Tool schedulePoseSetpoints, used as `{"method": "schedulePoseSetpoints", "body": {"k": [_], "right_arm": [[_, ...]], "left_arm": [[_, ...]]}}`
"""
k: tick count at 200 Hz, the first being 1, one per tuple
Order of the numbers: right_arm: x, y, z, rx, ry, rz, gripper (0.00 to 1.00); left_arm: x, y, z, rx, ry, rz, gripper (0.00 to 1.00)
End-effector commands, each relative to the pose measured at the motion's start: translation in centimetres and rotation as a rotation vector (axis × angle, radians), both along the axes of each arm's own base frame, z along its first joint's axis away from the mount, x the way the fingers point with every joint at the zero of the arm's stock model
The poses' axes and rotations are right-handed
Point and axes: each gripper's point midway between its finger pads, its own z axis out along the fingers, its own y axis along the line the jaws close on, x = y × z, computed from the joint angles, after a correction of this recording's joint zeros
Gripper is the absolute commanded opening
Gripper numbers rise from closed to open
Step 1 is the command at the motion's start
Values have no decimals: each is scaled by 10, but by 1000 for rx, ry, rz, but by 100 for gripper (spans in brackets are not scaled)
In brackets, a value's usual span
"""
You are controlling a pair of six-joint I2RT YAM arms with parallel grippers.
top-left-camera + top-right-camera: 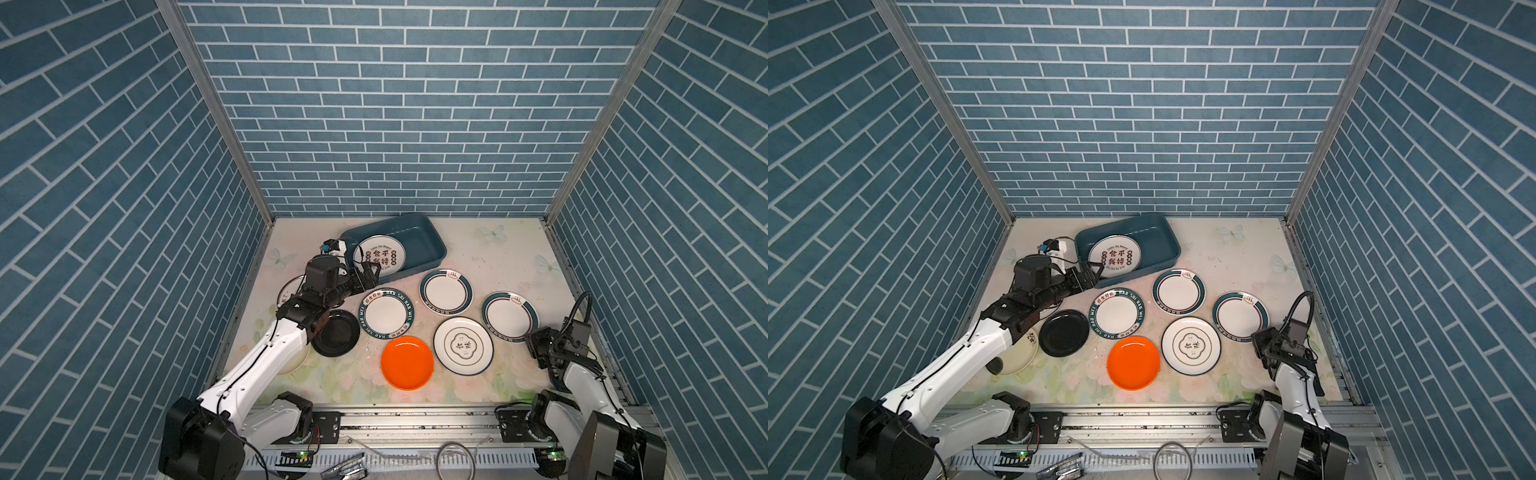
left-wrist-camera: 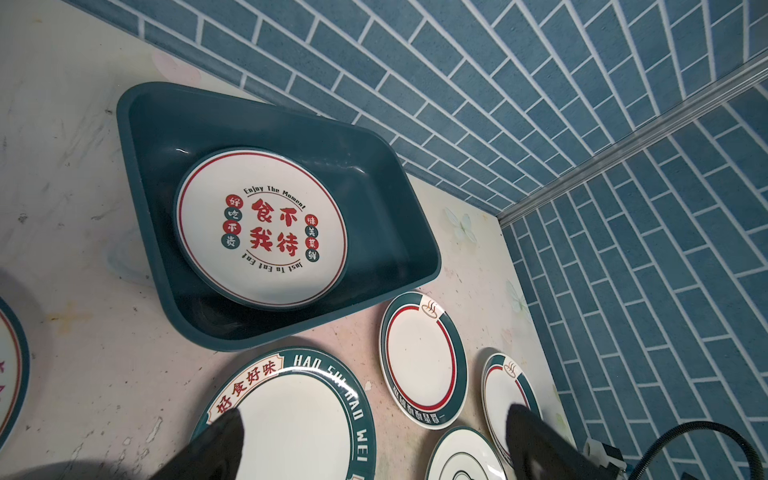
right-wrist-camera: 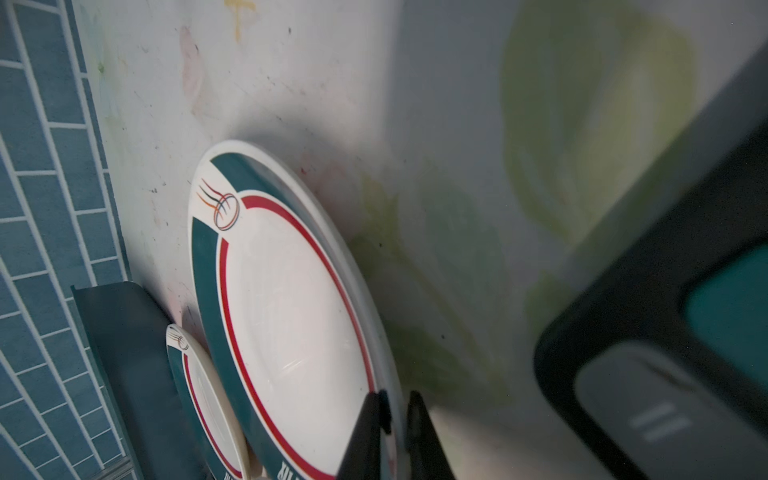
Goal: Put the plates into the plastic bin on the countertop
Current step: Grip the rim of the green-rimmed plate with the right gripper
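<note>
Left arm stretched toward bin at tabletop far edge; left claw wide open, empty. Right claw pinches teal-rimmed plate rim by right edge. Lettered plate lies in bin. Blue brick walls.

Same build on both sides: the left arm and right arm are clad in glossy white shells, broken up by chunky black joint housings. Thin black cables are run along the white links, and a thicker black hose is fitted by the right wrist. Black, screw-dotted base plates are bolted to a silver rail. Black wedge-shaped fingers are fitted up front.
</note>
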Motion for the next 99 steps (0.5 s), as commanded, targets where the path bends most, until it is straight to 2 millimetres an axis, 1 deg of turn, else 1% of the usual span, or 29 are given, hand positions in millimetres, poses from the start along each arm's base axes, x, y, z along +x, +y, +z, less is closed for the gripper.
{"method": "schedulePoseSetpoints", "body": {"k": [1,17,58,99], "right_arm": [[-17,-6,-14,-31,91,-31,10],[-16,-6,-12,-28,82,-31,6],[-10,-5,-3,-22,43,-21,3],[-1,-2,13,-11,-9,-2,1]], "left_arm": [[2,-1,0,5,6,2,100],[2,-1,-2,8,11,3,100],[2,-2,-4,10,15,1,100],[2,1,-8,20,16,10,100]]}}
